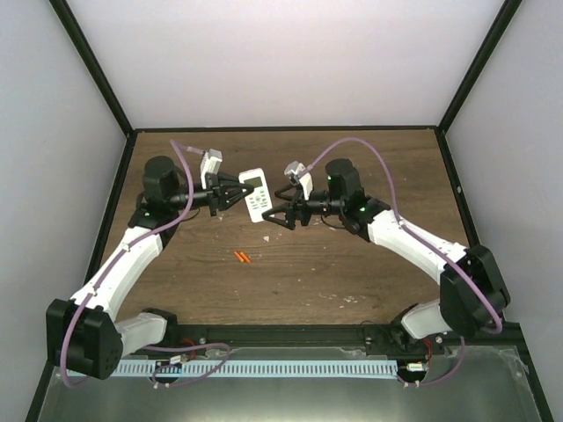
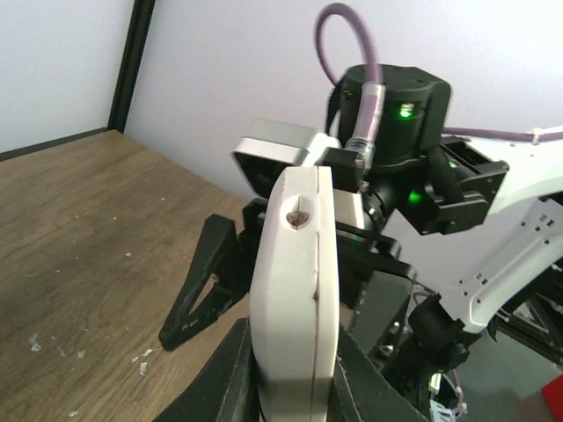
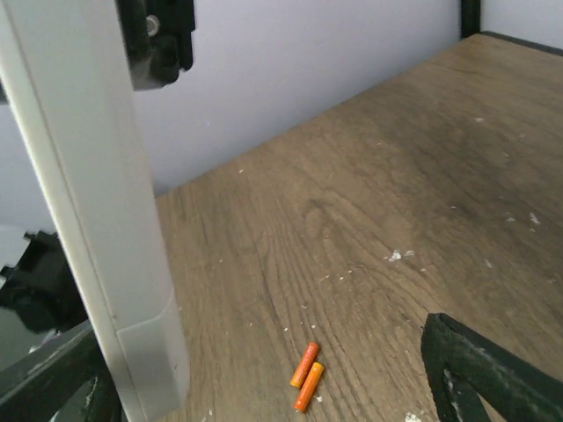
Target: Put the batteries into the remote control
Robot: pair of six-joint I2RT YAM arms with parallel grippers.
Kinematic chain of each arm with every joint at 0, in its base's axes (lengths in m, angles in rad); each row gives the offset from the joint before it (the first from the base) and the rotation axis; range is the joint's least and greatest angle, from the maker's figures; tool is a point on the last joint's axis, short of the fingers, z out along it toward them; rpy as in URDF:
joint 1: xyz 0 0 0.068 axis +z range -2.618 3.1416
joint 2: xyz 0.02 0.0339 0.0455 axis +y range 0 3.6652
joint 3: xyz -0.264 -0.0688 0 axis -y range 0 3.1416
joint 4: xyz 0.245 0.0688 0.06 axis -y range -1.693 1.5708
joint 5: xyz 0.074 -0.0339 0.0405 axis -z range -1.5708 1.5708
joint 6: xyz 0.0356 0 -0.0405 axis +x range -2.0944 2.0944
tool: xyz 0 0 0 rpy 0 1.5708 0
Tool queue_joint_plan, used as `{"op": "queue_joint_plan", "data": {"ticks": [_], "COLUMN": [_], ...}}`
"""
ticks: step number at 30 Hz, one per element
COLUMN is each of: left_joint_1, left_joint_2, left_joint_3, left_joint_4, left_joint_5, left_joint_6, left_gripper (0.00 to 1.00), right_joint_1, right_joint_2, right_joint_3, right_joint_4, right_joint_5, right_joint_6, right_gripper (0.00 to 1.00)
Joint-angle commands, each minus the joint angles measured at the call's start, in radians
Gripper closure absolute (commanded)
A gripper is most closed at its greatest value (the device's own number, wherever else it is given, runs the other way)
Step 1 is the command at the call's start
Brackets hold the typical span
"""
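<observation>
The remote control [image 1: 256, 195] is white with a grey display and is held above the table. My left gripper [image 1: 237, 195] is shut on its left end. In the left wrist view the remote [image 2: 295, 281] stands edge-on between the two black fingers [image 2: 220, 378]. My right gripper [image 1: 278, 216] is open at the remote's near right end. In the right wrist view the remote [image 3: 97, 202] sits beside the left finger, with the other finger [image 3: 493, 374] far off to the right. The two orange-red batteries [image 1: 242, 257] lie side by side on the table, also in the right wrist view [image 3: 307, 376].
The brown wooden table [image 1: 352, 264] carries scattered pale crumbs [image 3: 400, 256]. White walls and a black frame post [image 1: 462, 83] enclose the back and sides. A metal rail [image 1: 290, 367] runs along the near edge by the arm bases.
</observation>
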Motion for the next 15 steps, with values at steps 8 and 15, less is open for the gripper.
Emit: {"op": "queue_joint_plan", "data": {"ticks": [8, 15], "left_joint_1": [-0.003, -0.005], "left_joint_2": [-0.033, -0.030], "left_joint_3": [-0.039, -0.047], "left_joint_4": [0.068, 0.093], "left_joint_5": [0.070, 0.060], "left_joint_6": [-0.026, -0.033], "left_gripper": [1.00, 1.00], "right_joint_1": [0.001, 0.001], "right_joint_2": [0.060, 0.063], "right_joint_3": [0.096, 0.099], "right_joint_4": [0.010, 0.009], "right_joint_5": [-0.203, -0.243], "right_joint_6": [0.005, 0.008], "right_gripper": [0.47, 0.66]}}
